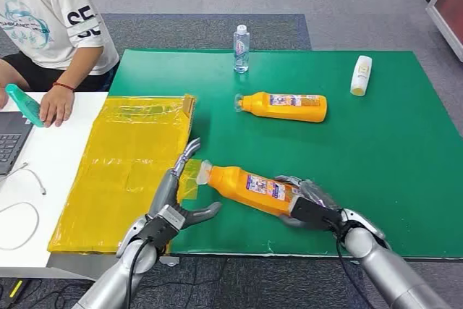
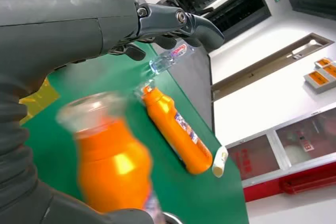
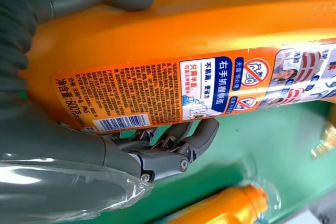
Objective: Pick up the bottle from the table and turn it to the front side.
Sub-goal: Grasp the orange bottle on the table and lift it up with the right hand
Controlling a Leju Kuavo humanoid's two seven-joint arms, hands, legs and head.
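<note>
The right robot hand (image 1: 306, 204) grips the base end of a long orange plastic bottle (image 1: 248, 187) with a printed label, its thumb on one side and its fingers (image 3: 174, 145) curled around the other; the bottle is held just above the green mat (image 1: 382, 150) covering the table, its clear-wrapped neck pointing toward the left robot hand (image 1: 177, 204). That left robot hand holds nothing, its fingers spread apart just beside the bottle's neck, over the edge of a yellow plastic bag (image 1: 125, 157). Beyond the right robot hand lies a second orange bottle (image 1: 283, 106), with a small clear water bottle (image 1: 241, 48) standing farther off and a white bottle (image 1: 361, 75) lying to its right. A person (image 1: 49, 27) sits beyond the left robot hand.
</note>
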